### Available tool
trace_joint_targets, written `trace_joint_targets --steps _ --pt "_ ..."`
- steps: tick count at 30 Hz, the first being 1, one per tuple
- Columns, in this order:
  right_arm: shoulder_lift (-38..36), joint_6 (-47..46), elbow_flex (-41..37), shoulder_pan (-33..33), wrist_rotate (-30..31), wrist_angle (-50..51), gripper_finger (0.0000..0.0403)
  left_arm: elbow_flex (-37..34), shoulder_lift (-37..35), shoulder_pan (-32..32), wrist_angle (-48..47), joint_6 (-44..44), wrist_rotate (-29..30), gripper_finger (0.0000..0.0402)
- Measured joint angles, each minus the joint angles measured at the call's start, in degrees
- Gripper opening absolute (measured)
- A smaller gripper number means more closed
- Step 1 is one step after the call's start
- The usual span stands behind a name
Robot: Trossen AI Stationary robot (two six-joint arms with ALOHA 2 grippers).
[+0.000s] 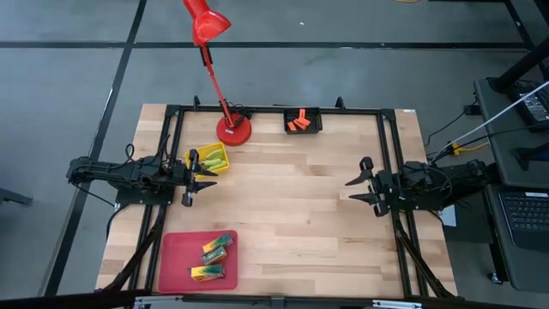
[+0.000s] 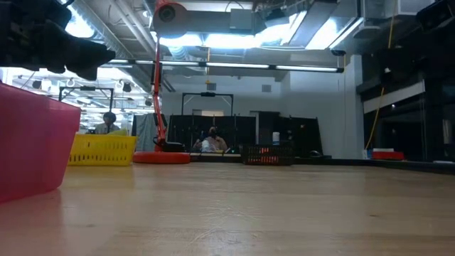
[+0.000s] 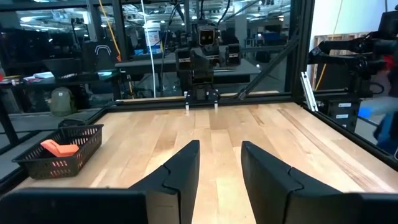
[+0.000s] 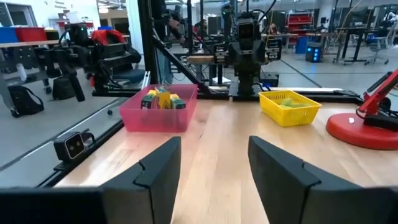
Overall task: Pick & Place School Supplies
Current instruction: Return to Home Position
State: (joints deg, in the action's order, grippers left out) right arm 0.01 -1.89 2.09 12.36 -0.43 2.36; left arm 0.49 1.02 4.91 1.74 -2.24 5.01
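Worktop (image 1: 292,215) middle bare, wide lane for me from left edge to right edge. Red tray (image 1: 176,257) blocks near-left corner. Yellow tray (image 1: 221,149) just beside my left jaws. Lamp base (image 1: 233,131), black tray (image 1: 287,120) line far edge.

On the surface (image 1: 292,215), the lamp base (image 1: 233,131) stands at the far edge, with the mesh bin (image 1: 317,120) to its right holding stubby pieces (image 1: 298,123). The small tray (image 1: 225,154) of green pieces (image 1: 211,160) sits beside the left gripper (image 1: 199,172). The large tray (image 1: 176,257), near left, holds flat boxes (image 1: 213,253). The right gripper (image 1: 356,182) waits opposite.
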Motion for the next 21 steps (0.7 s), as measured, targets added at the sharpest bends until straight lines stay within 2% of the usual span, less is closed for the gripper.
trace_joint_targets --steps 21 --pt "0.02 0.88 0.0 0.0 -0.02 0.01 0.0188 0.0 0.0 0.0 -0.02 -0.02 0.0 0.0113"
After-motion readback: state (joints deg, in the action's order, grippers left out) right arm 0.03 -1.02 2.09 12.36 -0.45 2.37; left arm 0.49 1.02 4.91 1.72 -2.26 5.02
